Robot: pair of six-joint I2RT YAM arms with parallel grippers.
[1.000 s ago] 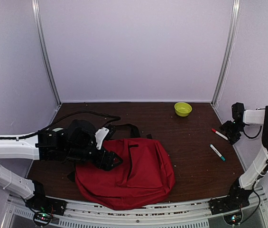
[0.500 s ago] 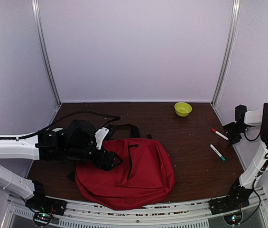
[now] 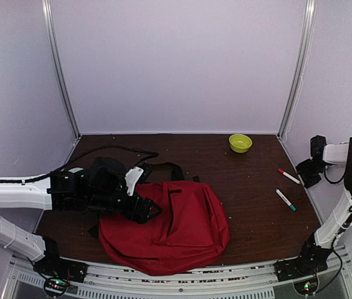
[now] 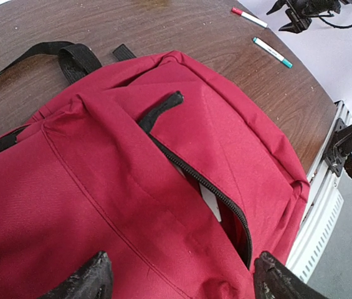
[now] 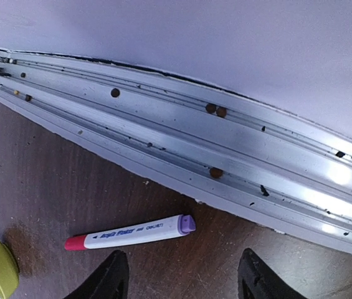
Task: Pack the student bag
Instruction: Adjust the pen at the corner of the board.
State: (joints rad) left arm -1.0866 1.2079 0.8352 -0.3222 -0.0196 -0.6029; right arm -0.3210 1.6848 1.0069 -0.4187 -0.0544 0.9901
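The red student bag [image 3: 172, 225] lies flat at the table's front centre, its black straps [image 3: 163, 168] trailing behind it. In the left wrist view the bag [image 4: 113, 205] fills the frame; its black zipper [image 4: 207, 187] stands partly open, with something white inside. My left gripper [image 3: 143, 208] is open and empty, its fingers [image 4: 91, 280] spread just above the bag's left side. My right gripper [image 3: 309, 173] is open and empty by the right wall, over a white marker with a red cap [image 5: 129, 233], which also shows in the top view [image 3: 288, 176].
A second white marker with a teal cap [image 3: 285, 200] lies in front of the first; it also shows in the left wrist view [image 4: 272, 52]. A yellow-green bowl [image 3: 240, 142] stands at the back right. A metal rail [image 5: 182, 149] runs along the right wall.
My right gripper has drawn a little to the right, toward the wall. My left gripper has stayed over the bag with little movement.
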